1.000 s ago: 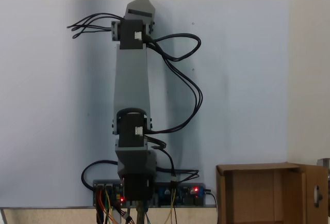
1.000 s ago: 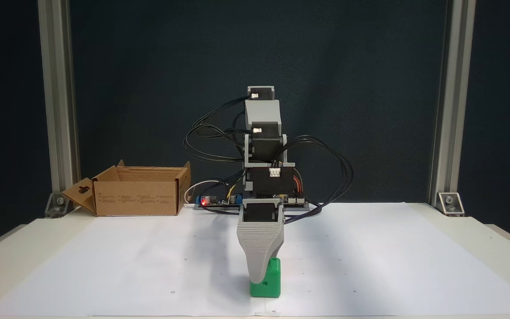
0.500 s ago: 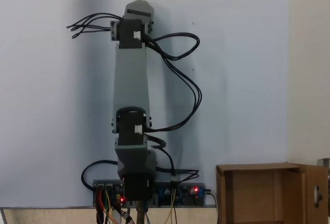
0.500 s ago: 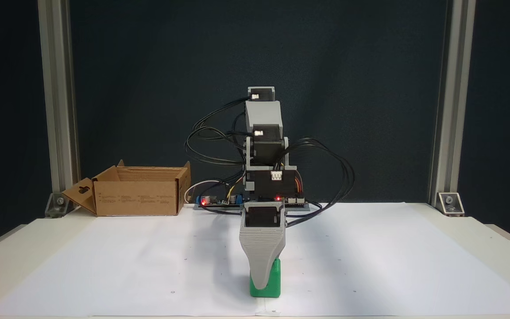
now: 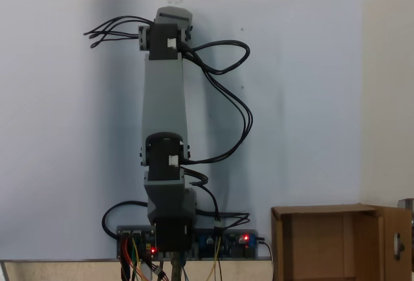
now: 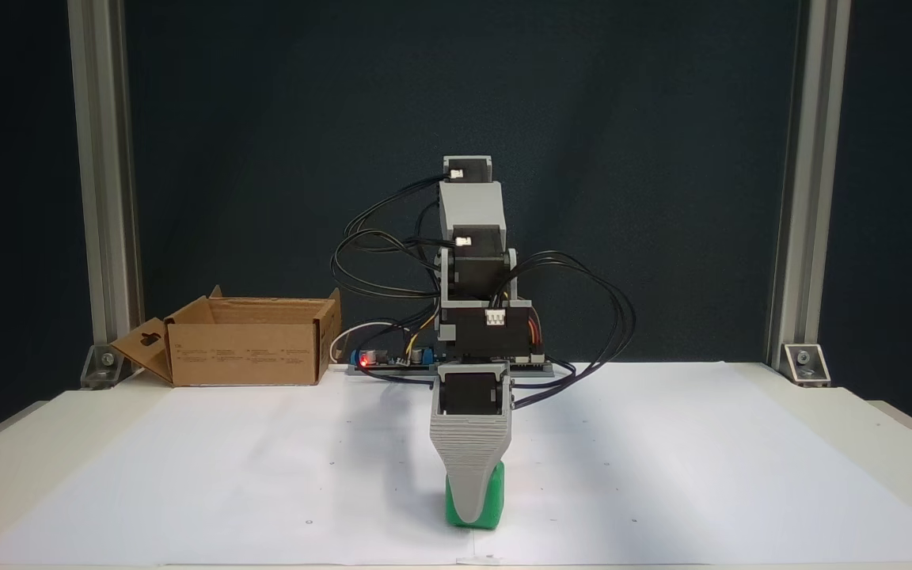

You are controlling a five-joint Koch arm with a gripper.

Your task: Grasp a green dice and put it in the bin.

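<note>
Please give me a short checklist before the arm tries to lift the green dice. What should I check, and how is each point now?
1. Pincer down at the green dice: ok.
2. Dice resting on the white paper: ok.
3. Jaws closed on both sides of the dice: cannot tell, one jaw hides the other.
4. Bin open at the top: ok.
5. Paper between dice and bin free of obstacles: ok.

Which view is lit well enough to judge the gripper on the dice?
A fixed view from the front: sharp, evenly lit, the green dice bright on white paper behind the gripper, soft shadow to its left. A fixed view from above: washed out and hazy, the bin cropped at the edge.
</note>
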